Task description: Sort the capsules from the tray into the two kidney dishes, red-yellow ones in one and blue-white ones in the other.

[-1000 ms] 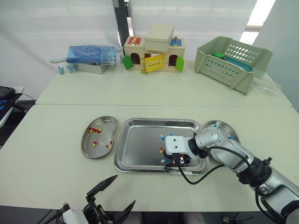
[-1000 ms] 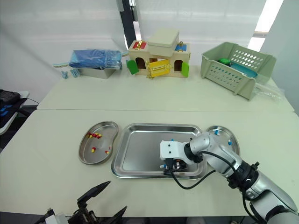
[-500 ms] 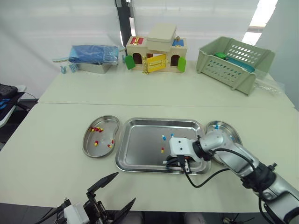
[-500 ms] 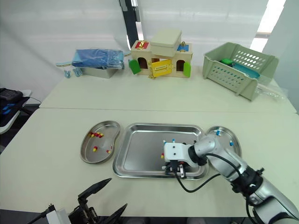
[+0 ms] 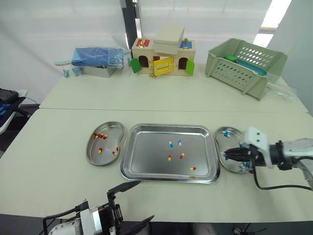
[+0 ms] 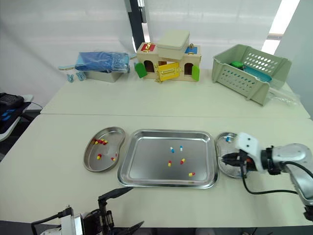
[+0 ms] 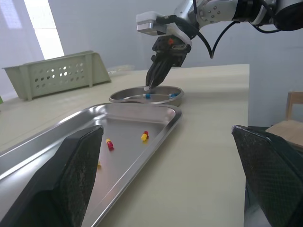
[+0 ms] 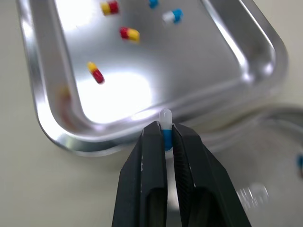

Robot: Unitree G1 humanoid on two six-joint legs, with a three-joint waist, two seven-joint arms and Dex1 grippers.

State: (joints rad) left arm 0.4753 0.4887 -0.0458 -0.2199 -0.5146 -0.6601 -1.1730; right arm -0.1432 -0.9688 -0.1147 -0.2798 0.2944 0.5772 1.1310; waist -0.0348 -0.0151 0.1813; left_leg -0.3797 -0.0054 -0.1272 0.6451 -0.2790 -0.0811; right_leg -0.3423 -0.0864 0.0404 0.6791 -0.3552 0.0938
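Left eye view: noting the right gripper (image 5: 227, 155) now hanging over the tray-side part of the right kidney dish (image 5: 232, 142), having quit the near right corner of the tray (image 5: 146, 164) where it was working half a second ago. Meaning pick and carry done, only the drop remaining for this one. Counting two loose blue-white capsules (image 5: 171, 144) and three red-yellow capsules (image 5: 182, 155) lying in the tray, so judging the sort well along but not finished. Seeing red-yellow ones already gathered in the left kidney dish (image 5: 110, 138) and blue-white ones in the right one. Reaching in from the right side, forearm about level above the table (image 5: 58, 161), fingers pointing back toward the tray. Parking the left gripper (image 5: 146, 199) low at the near table edge, well apart from everything. Left wrist view: looking across the tray at the right gripper, fingers sloping down, tips just above the dish, not touching as far as visible. Showing the left gripper's own fingers spread wide, holding nothing. Right wrist view: pinching a blue-white capsule (image 8: 165, 118) between narrow, nearly closed fingers, white end poking out past the tips, blue end clamped. Hovering over the tray-side part of the dish, so being ready to let go.
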